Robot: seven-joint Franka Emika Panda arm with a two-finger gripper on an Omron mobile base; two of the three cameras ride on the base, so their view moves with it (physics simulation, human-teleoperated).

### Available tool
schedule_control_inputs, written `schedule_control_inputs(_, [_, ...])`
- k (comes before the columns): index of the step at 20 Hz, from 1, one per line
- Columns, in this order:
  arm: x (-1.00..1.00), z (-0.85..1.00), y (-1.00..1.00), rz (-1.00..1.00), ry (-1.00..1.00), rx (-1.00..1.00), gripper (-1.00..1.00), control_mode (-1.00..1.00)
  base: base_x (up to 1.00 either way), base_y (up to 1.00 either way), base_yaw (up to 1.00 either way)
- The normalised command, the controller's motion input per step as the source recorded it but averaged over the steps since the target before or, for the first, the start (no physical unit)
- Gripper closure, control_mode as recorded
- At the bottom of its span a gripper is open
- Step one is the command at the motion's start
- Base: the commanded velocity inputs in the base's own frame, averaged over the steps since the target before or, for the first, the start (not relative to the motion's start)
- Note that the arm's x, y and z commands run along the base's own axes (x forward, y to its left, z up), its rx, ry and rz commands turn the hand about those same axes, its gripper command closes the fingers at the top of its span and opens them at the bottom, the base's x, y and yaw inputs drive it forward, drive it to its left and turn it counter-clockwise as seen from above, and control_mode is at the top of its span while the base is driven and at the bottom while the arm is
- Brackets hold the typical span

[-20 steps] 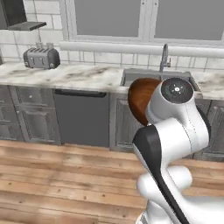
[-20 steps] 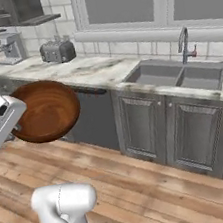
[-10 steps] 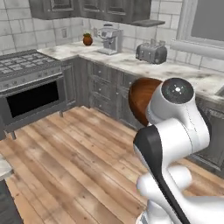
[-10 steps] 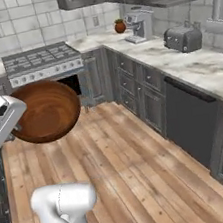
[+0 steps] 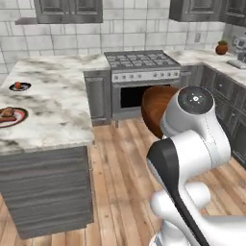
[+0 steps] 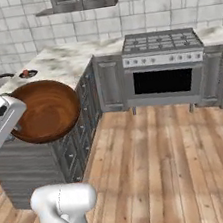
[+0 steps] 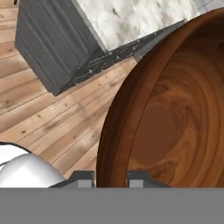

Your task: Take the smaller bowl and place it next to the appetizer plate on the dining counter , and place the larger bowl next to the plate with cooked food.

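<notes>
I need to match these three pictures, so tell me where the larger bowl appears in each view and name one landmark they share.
Left base view: the larger bowl is right of centre, partly behind the arm's white joint.
Right base view: it is at middle left, its hollow facing the camera.
Hand view: it fills the right side, its rim between the fingertips.
Shared landmark: the dining counter.
</notes>
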Motion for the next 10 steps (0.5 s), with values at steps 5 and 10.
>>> schedule_control_inputs(5, [0.0,0.0,0.0,0.0,0.0,0.0,1.0,1.0,0.39,0.0,0.89])
schedule_control_inputs(10, [0.0,0.0,0.0,0.0,0.0,0.0,1.0,1.0,0.54,0.07,0.77])
